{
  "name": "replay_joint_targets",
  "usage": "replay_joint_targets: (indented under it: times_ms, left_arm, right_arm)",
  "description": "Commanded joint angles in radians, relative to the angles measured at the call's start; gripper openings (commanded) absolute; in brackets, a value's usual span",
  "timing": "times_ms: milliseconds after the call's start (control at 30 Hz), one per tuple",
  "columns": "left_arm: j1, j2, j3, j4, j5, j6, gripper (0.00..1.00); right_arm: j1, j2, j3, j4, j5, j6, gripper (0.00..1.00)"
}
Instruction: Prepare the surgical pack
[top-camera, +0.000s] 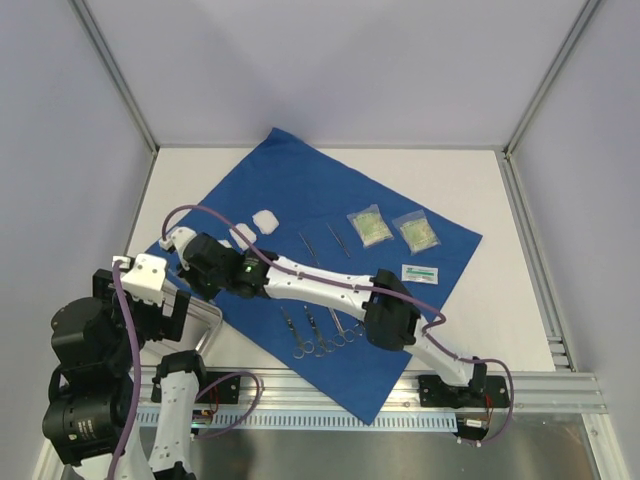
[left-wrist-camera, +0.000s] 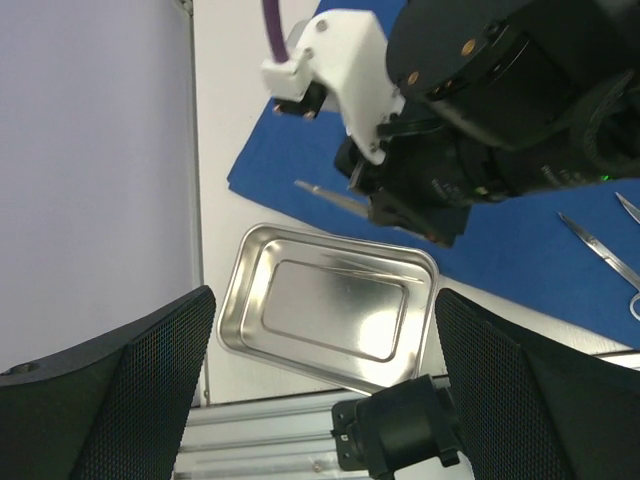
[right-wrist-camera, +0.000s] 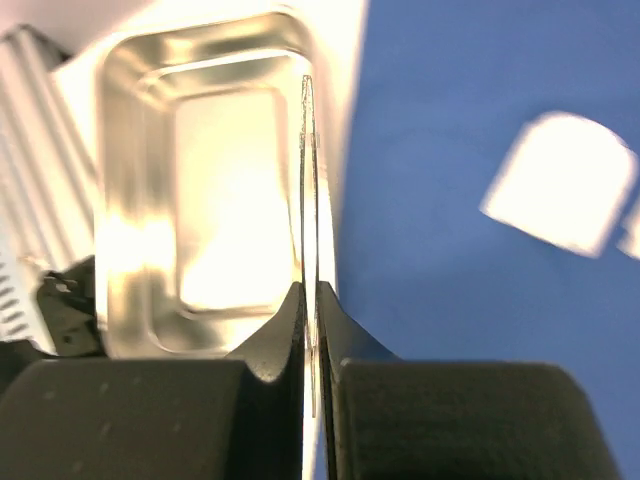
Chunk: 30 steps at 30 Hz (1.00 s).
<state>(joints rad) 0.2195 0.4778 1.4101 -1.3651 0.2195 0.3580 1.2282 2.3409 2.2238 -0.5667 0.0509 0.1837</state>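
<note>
Far left: I am holding my left gripper wide open, gripping nothing, and hovering over the steel tray, which is lying on the white table just beside the left edge of the cloth. Next: my right gripper is pinching shut on thin steel tweezers, whose tips are pointing out along the tray's rim where it borders the cloth. Centre: the blue drape is lying spread flat and cornerwise across the table. White gauze pads are sitting on its left part, spare tweezers in the middle, and ring-handled instruments in a row near the front. Right: two clear packets and a small white sachet are resting on the drape.
</note>
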Motion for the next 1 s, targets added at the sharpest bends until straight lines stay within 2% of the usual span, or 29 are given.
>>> replay_joint_targets:
  times_ms: [0,200,367,667,967]
  left_arm:
    - [0.007,-0.019,-0.014,-0.118,0.024,-0.007,1.0]
    - [0.006,-0.041,-0.031,-0.118,0.044,-0.002,1.0]
    - [-0.005,-0.048,-0.037,-0.121,0.047,0.001,1.0]
    - [-0.011,-0.053,-0.059,-0.117,0.041,0.002,1.0]
    - [-0.012,-0.051,-0.059,-0.118,0.038,0.004,1.0]
  right_arm:
    - [0.007,0.089,0.057,0.086,-0.086,-0.015,0.0]
    - [0.036,0.184,0.103,0.197,-0.138,0.048,0.0]
    - [0.057,0.25,0.148,0.168,-0.112,0.045,0.0]
    - [0.105,0.255,0.128,0.16,-0.056,0.003,0.0]
    - [0.111,0.316,0.175,0.134,0.001,0.005,0.0]
